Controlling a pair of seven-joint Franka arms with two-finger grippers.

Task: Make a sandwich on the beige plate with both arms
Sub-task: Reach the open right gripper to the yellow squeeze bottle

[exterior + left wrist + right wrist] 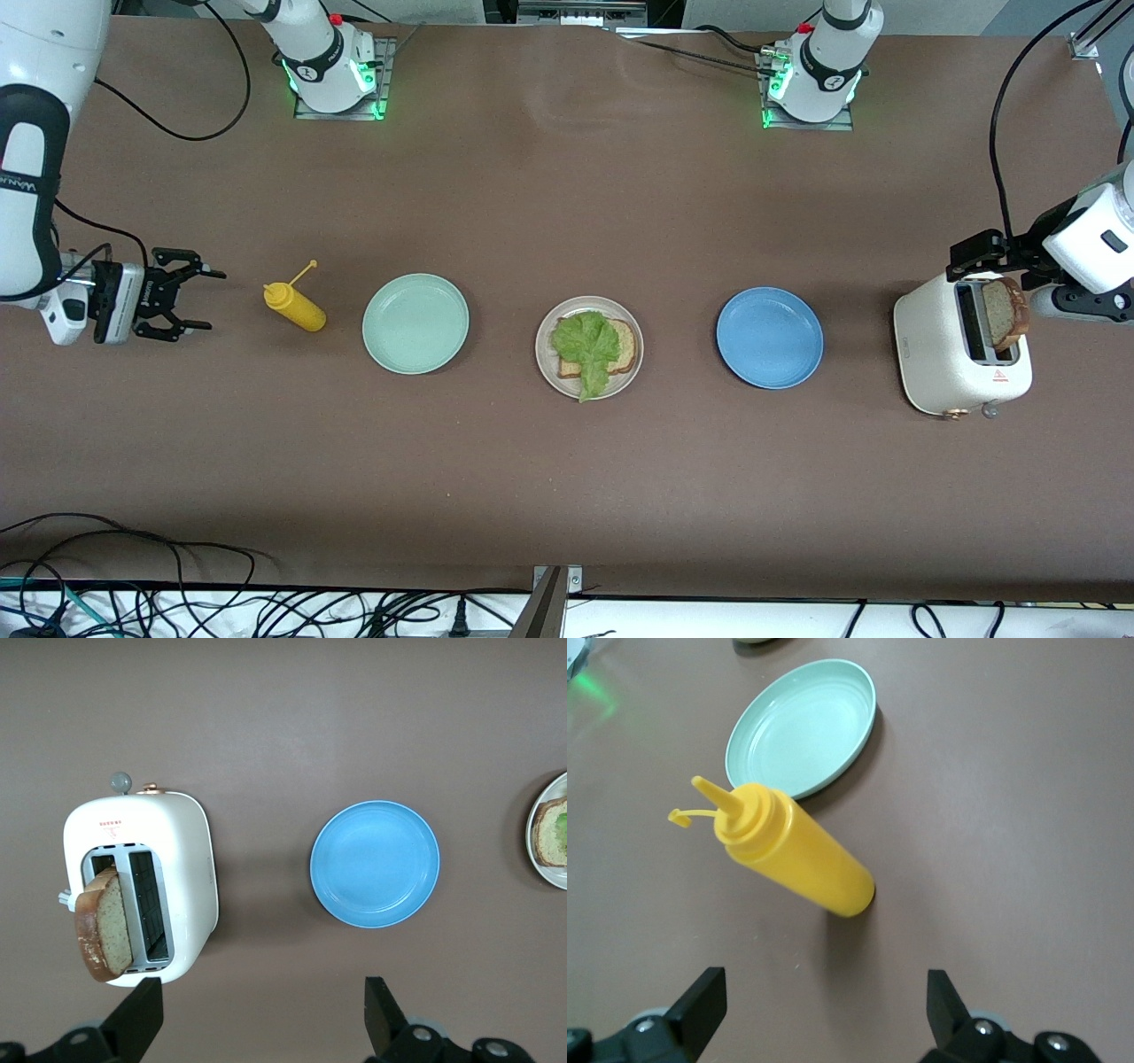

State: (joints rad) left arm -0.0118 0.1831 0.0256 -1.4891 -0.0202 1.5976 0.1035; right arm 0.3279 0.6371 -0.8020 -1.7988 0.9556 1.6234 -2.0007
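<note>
The beige plate (546,344) sits mid-table with one bread slice (625,347) on it and a ruffled green lettuce leaf (586,347) on the slice. The plate's edge (534,828) also shows in the left wrist view. The second bread slice (1005,312) stands tilted in a slot of the white toaster (948,354) and sticks out of it (104,926). My left gripper (974,257) is open and empty over the table beside the toaster (186,859). My right gripper (213,301) is open and empty, low beside the yellow bottle.
A yellow squeeze bottle (297,306) (797,855) lies between my right gripper and a mint-green plate (415,323) (802,726). A blue plate (769,337) (375,863) lies between the beige plate and the toaster. Cables run along the table edge nearest the front camera.
</note>
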